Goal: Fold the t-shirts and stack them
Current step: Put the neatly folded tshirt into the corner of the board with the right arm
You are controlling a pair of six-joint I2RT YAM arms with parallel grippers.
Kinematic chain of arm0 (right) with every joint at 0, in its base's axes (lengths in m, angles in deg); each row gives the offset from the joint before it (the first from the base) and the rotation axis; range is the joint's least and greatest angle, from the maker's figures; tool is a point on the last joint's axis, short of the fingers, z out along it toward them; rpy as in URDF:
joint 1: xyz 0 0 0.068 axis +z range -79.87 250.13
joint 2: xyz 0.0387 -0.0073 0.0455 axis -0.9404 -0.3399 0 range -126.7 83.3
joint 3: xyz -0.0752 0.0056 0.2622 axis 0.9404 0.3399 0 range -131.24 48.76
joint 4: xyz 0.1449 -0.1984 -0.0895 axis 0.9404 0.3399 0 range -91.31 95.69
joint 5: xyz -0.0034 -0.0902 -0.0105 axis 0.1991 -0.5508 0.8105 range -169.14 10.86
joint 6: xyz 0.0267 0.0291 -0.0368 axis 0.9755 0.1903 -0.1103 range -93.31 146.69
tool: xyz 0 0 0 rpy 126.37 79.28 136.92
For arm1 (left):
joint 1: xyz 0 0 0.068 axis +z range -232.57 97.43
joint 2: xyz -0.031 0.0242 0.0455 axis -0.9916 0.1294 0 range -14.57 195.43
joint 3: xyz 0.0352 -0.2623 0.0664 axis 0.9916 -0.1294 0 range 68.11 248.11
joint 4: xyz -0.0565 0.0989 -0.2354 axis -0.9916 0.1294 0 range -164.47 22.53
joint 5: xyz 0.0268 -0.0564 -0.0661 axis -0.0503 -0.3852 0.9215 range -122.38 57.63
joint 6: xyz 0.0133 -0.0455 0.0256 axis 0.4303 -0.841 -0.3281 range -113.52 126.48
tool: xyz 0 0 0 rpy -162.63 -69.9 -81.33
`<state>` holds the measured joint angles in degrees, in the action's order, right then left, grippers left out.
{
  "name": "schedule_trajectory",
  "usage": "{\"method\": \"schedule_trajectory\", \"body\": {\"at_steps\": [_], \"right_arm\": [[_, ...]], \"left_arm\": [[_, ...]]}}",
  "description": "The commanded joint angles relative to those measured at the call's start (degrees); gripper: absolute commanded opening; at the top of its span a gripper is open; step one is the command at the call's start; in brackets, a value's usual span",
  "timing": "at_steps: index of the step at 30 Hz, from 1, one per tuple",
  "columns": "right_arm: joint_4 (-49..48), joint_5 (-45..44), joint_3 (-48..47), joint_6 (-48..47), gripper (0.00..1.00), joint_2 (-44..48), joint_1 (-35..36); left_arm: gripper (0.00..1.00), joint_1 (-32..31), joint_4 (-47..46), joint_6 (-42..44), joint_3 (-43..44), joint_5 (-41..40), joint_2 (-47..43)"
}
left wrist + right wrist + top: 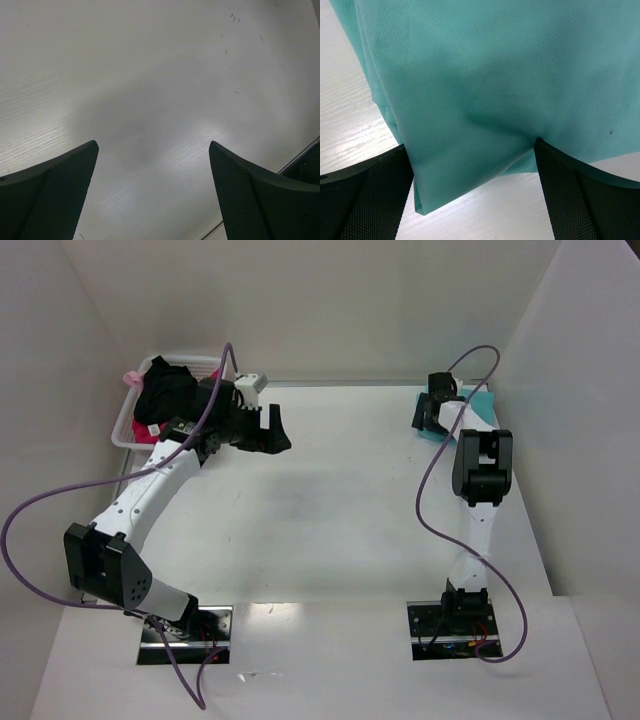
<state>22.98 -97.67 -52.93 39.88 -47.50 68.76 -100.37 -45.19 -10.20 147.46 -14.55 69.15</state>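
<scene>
A folded teal-green t-shirt (485, 75) lies at the back right of the table (330, 510), partly hidden under my right arm in the top view (482, 400). My right gripper (472, 145) is open and low over its near folded corner, one finger on each side. The right fingertip (545, 155) touches the cloth. A black t-shirt (165, 390) is heaped in the white basket (125, 430) at the back left, with a bit of pink-red t-shirt (131, 374) at its rim. My left gripper (152, 145) is open over bare table, just right of the basket (278, 435).
White walls close in the table at the back and on both sides. Purple cables loop from each arm, the left one (30, 510) out over the table's left edge. A dark gap (305, 165) shows at the right edge of the left wrist view.
</scene>
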Motion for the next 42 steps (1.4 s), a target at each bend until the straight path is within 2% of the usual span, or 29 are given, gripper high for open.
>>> {"method": "schedule_trajectory", "body": {"at_steps": [1,6,13,24,28,30,36,41,42], "right_arm": [[1.99,-5.03,-2.37,-2.55,1.00,-2.35,-1.01],[1.99,-2.31,-4.22,-3.25,1.00,-2.35,-2.93],[3.30,-3.36,-5.80,-4.49,1.00,-2.35,-3.99],[0.85,11.04,-4.75,-2.56,1.00,1.42,-4.61],[-2.05,20.17,-2.64,0.51,1.00,8.96,-4.08],[-3.37,22.03,-1.76,2.97,1.00,12.13,-4.08],[-7.24,25.64,3.77,6.06,1.00,26.46,-3.03],[-5.49,24.94,9.64,6.05,1.00,37.00,-1.97],[-6.01,25.55,11.23,6.67,1.00,41.46,-1.97]], "left_arm": [[0.99,0.22,-1.50,-0.01,0.89,0.11,0.73],[0.99,0.22,-1.50,-0.01,1.51,0.11,0.74],[0.99,0.22,-1.50,-0.01,2.04,0.11,1.27],[0.99,0.22,-1.50,-0.01,2.56,0.63,1.79],[0.99,0.22,-3.17,-0.53,2.56,0.63,1.79],[0.99,0.22,-3.17,-0.54,2.56,0.63,1.79],[0.99,0.22,-3.79,-0.54,3.61,-4.72,0.12],[0.99,0.22,-3.88,0.52,3.36,-6.66,-3.56],[0.99,0.22,-4.49,0.52,2.31,-6.66,-5.22]]}}
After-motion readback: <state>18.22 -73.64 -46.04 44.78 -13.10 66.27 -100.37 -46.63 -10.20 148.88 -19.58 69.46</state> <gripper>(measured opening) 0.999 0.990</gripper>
